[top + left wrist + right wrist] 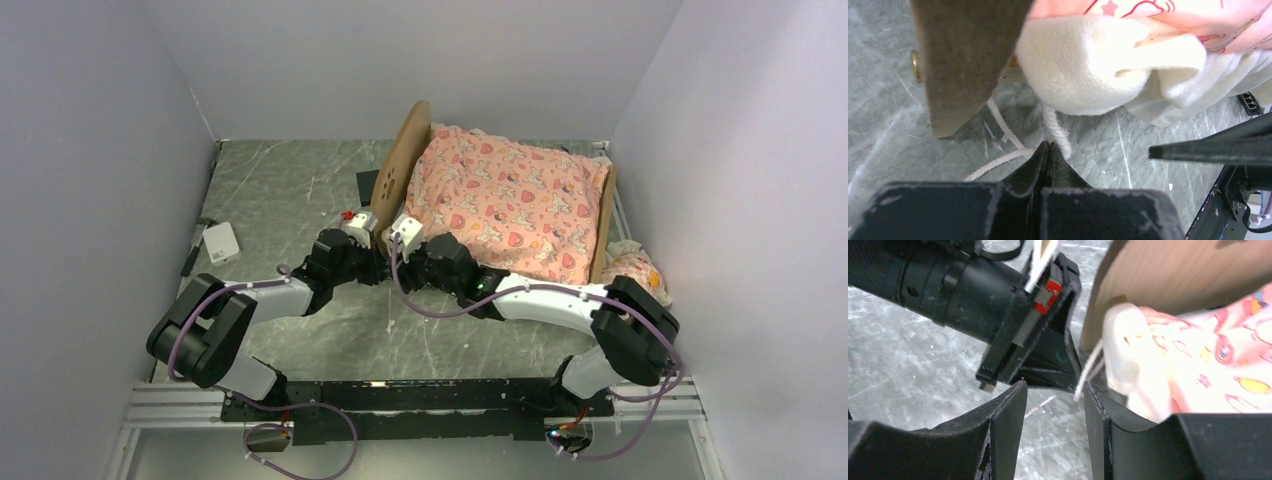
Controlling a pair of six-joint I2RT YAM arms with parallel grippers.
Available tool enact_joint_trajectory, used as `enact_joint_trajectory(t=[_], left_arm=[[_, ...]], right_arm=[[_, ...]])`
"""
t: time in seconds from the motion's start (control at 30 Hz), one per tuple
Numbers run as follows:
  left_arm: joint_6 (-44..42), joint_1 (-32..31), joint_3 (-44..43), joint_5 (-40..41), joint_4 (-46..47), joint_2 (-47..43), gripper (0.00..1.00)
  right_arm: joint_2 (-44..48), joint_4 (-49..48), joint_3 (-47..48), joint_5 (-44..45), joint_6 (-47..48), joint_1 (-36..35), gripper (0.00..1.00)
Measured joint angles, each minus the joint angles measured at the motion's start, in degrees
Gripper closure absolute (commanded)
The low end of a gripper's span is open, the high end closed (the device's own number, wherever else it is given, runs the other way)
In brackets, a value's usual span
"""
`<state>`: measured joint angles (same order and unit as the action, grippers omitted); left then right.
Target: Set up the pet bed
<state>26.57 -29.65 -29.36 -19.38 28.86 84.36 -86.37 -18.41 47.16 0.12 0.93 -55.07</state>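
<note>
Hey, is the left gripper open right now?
No, in the left wrist view the left gripper has its fingers pressed together, pinching a white cord.

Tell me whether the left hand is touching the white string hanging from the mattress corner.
Touching. The left wrist view shows the left hand shut, with the white string running down into its closed tips and out again to the left.

Pink cartoon-print mattress (505, 200), light-wood pet bed (400, 165)
</note>
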Motion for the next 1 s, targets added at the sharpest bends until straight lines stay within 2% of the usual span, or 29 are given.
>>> enact_joint_trajectory(t=[0.2, 0.67, 1.0], left_arm=[[-0.70, -0.13, -0.35, -1.22, 0.48, 0.02, 1.00], [-1.86, -0.17, -0.59, -1.40, 0.48, 0.02, 1.00], [-2.10, -0.17, -0.59, -1.38, 0.44, 0.02, 1.00]], right_arm=[[3.48, 2.60, -3.39, 2.58, 3.41, 0.35, 0.61], [-1.68, 4.74, -3.85, 1.62, 19.08, 2.43, 0.59], [-5.62, 4.42, -2.23, -3.98, 29.42, 3.89, 0.55]])
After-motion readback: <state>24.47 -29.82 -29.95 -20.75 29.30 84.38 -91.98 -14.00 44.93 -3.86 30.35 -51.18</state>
